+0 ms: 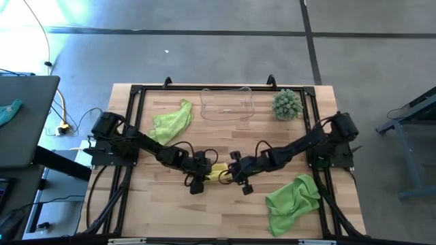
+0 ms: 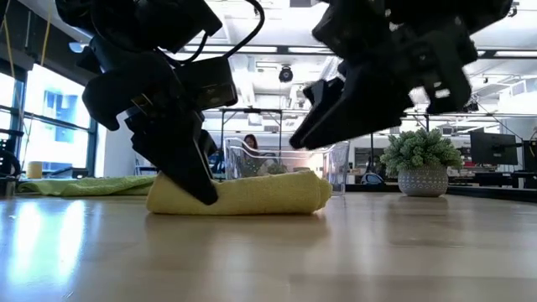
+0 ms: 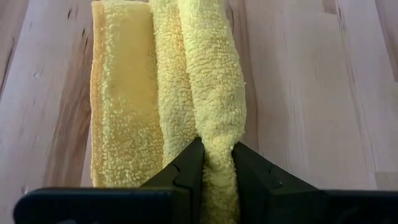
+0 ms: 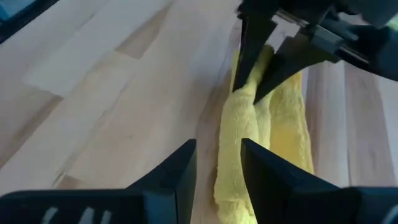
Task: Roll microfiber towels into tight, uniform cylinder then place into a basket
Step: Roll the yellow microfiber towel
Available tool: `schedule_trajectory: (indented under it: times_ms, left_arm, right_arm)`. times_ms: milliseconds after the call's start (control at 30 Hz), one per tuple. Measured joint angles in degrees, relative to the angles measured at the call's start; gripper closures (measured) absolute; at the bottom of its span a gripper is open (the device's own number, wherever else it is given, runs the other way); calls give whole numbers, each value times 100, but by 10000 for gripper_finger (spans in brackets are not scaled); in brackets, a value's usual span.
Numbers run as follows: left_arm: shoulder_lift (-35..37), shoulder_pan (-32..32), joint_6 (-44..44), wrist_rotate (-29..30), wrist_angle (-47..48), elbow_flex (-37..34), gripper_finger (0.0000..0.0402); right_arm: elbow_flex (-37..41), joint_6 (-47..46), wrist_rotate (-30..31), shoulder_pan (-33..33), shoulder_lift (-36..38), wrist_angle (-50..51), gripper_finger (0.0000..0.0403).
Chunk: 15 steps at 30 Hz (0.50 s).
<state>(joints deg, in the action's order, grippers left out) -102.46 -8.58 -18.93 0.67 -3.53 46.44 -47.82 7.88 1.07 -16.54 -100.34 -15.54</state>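
Far to my left, past the edge of the worktop (image 1: 170, 211), a small teal cloth (image 1: 9, 111) lies on a dark side table. On the worktop itself, toward the back left, one lime green towel (image 1: 172, 121) sits crumpled, well apart from my arms.

My left gripper (image 3: 217, 163) is down at the middle of the worktop, its jaws clamped on one end of the yellow towel (image 3: 211, 74). In my left wrist view the two dark fingers (image 3: 186, 171) pinch the thick rolled ridge of that towel, and a flatter folded strip of the same cloth lies beside the ridge on the wood. From the level view the yellow towel (image 2: 243, 192) lies as a low, loosely rolled bundle flat on the wood, with my left jaws pressed into its end.

My right gripper (image 4: 217, 163) is at the other end of the same roll. Its jaws stand apart in the air above the roll.

Behind the yellow towel, at the back edge, stands the clear plastic basket (image 1: 228, 103), with nothing of mine in it. Just right of it sits a spiky green plant (image 1: 287, 104) in a pot. Toward the front right, the second lime green towel (image 1: 291, 201) lies in a rumpled heap.
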Motion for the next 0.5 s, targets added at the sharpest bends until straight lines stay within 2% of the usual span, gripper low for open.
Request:
schedule_trajectory:
  times_ms: [167,333,500]
  left_arm:
    - [-6,0,-1,8,-56,-2,342]
    - [-9,1,-48,24,-81,-2,342]
    - [-9,2,-51,24,-81,-2,342]
  right_arm:
    - [-2,-2,86,1,-334,-18,286]
    - [-2,19,631,-1,-534,-71,285]
    - [-2,13,779,42,-548,-253,257]
